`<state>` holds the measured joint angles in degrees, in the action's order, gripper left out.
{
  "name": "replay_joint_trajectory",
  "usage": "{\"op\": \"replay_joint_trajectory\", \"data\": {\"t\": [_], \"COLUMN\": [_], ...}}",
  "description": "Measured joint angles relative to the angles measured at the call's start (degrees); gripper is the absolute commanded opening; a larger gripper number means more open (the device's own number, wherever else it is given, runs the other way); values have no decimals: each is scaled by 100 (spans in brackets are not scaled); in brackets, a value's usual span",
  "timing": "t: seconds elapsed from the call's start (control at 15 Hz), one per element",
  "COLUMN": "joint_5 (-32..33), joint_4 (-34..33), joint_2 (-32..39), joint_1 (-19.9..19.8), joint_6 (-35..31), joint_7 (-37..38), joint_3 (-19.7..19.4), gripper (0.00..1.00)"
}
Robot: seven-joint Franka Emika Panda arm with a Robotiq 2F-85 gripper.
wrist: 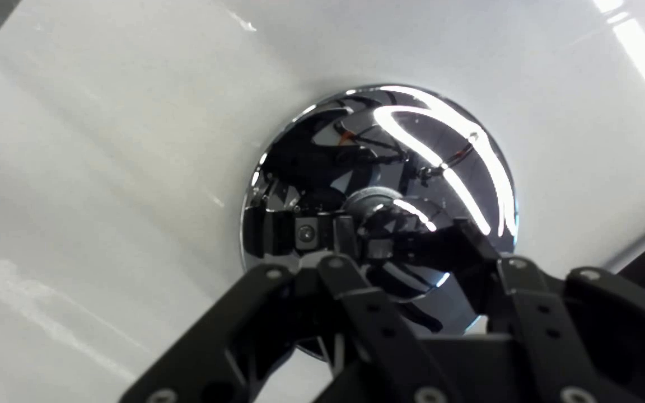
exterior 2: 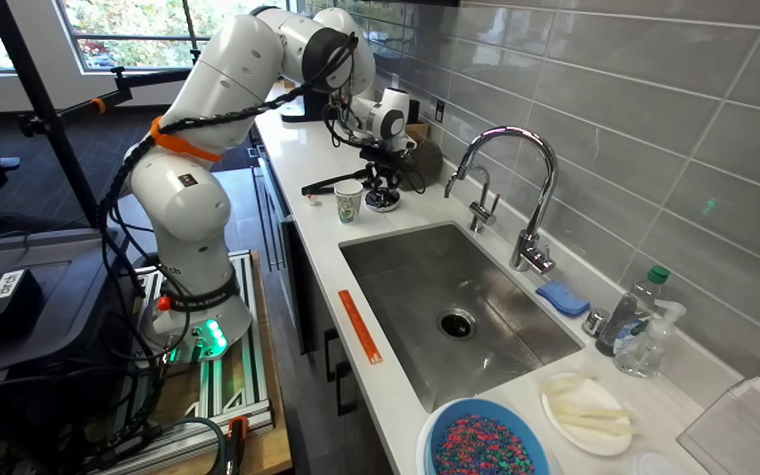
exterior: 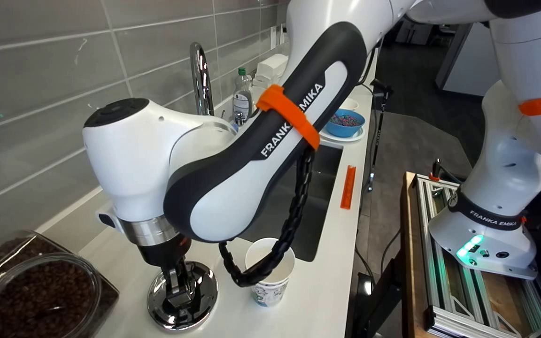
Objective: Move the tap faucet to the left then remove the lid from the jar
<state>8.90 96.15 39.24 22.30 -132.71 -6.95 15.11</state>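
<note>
The gripper (wrist: 381,238) pointed down with its fingers (wrist: 307,232) partly apart, straddling the centre of the lid (wrist: 381,162); whether they had hold of it, I could not tell. The lid lay level at the white counter (exterior: 310,305), off the jar (exterior: 96,286). With the lid as clock hub in an exterior view, the jar and its brown beans (exterior: 40,300) were near at nine o'clock, the paper cup (exterior: 270,293) near at three, the sink (exterior: 313,216) at two, and the tap faucet (exterior: 203,84) well apart at twelve.
</note>
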Motion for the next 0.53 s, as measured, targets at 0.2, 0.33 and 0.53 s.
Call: {"op": "replay_joint_trajectory", "data": {"t": [0.2, 0.33, 0.53], "joint_5": [0, 0, 0], "joint_4": [-22, -24, -27], "joint_2": [16, 17, 17], "joint_1": [0, 1, 1], "joint_6": [0, 0, 0], "joint_7": [0, 0, -1], "joint_3": [0, 0, 0], "gripper": [73, 72, 72]}}
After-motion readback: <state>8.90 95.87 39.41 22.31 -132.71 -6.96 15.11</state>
